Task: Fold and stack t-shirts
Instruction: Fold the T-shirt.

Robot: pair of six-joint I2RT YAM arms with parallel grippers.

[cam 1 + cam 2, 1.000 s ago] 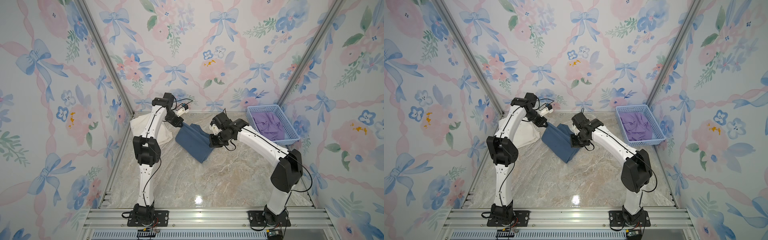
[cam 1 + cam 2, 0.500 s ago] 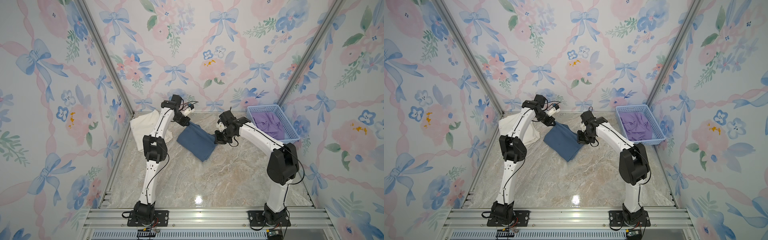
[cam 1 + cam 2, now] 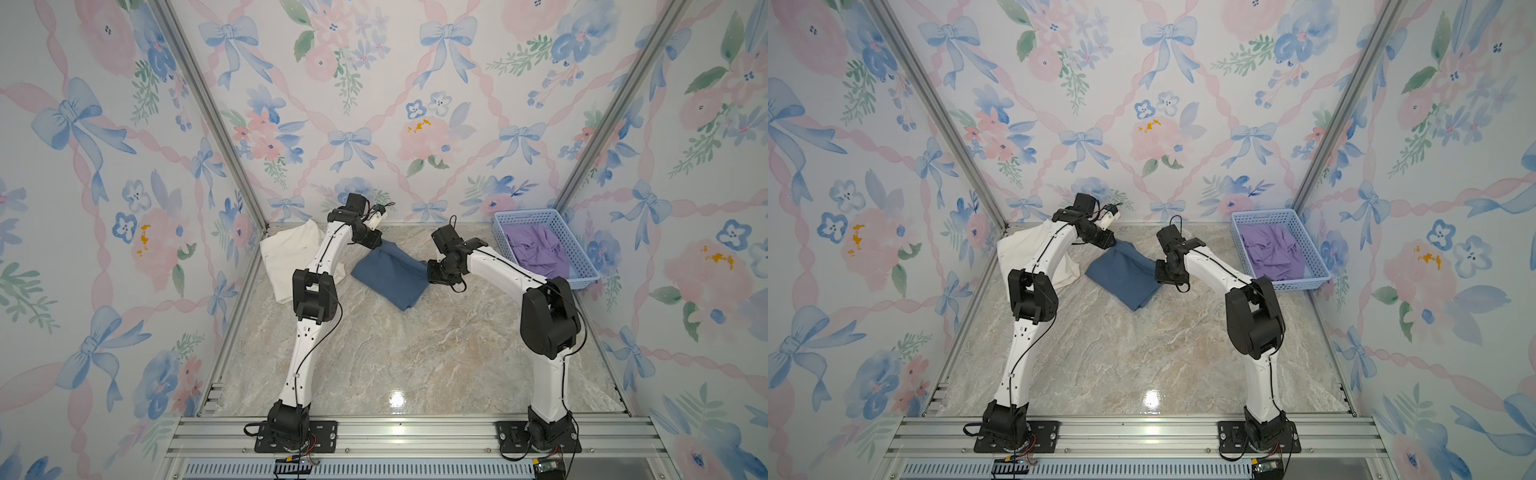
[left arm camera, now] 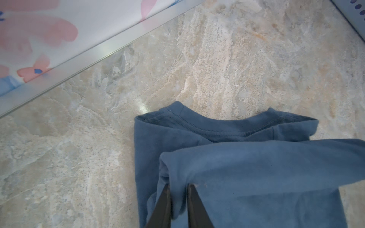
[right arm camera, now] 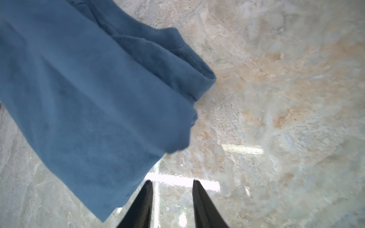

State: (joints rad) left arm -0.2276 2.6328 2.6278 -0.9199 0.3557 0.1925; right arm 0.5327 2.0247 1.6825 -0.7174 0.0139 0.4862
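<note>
A slate-blue t-shirt lies folded on the marble table near the back, its collar end showing in the left wrist view. My left gripper sits at the shirt's back corner, fingers slightly apart and open, with a loose fold of blue cloth between them. At the shirt's right edge, my right gripper stands open with only bare table between its fingers; the cloth lies just beside one finger. A cream-white t-shirt lies in the back left corner, partly hidden by the left arm.
A light blue plastic basket holding purple cloth stands at the back right. The back wall's metal rail runs close to the left gripper. Bare marble table stretches toward the front.
Both grippers were shut on the blue shirt's edge; now their jaws have parted. The right one has let the cloth go, and the top layer is dropping onto the folded shirt.
</note>
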